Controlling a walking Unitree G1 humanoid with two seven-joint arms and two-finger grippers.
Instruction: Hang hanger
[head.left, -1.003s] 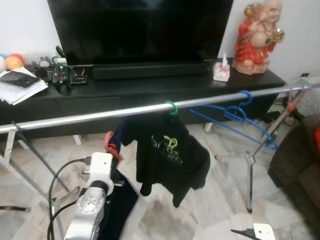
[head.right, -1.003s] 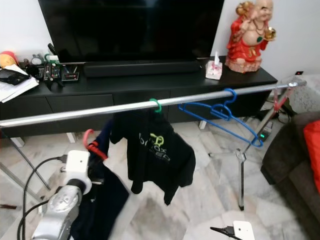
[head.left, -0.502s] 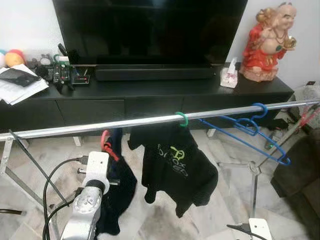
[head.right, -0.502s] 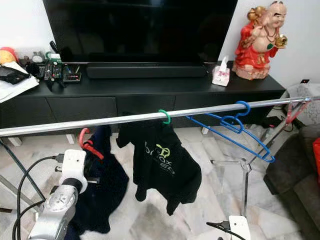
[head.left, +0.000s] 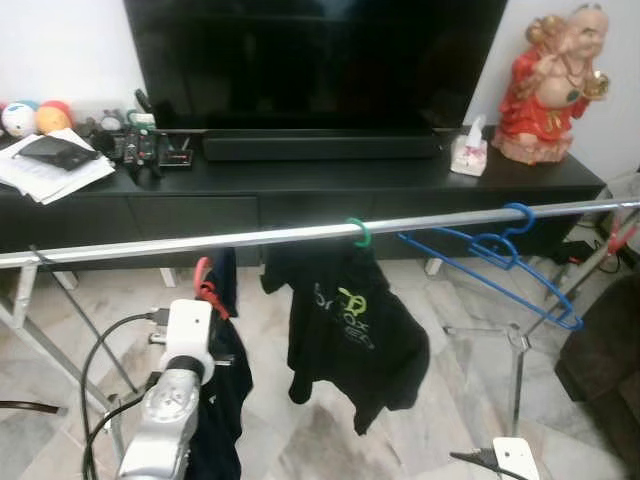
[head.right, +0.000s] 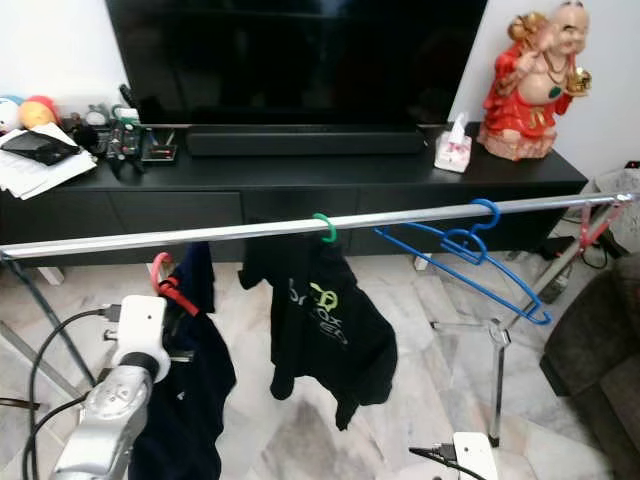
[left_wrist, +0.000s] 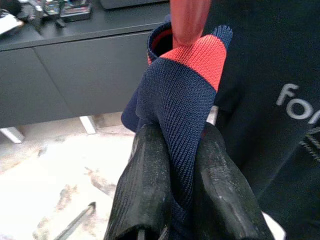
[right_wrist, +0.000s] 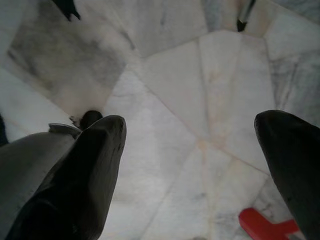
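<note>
In the eye views, the left gripper (head.left: 205, 300) holds a red hanger (head.left: 203, 285) with a navy garment (head.right: 190, 370) just below the rail (head.left: 200, 240), beside the black shirt (head.left: 350, 330). In the left wrist view, the fingers (left_wrist: 145, 185) are clamped on the navy fabric. In the right wrist view, the right gripper (right_wrist: 195, 165) hangs idle, jaws apart, over the floor (right_wrist: 165, 100). The step in hand seems to be the lift; next the hook must go over the rail.

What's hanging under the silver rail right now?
Under the rail: a black T-shirt on a green hanger and an empty blue hanger. The left gripper holds a navy garment on a red hanger just below it; the cloth covers the hanger's arms.
</note>
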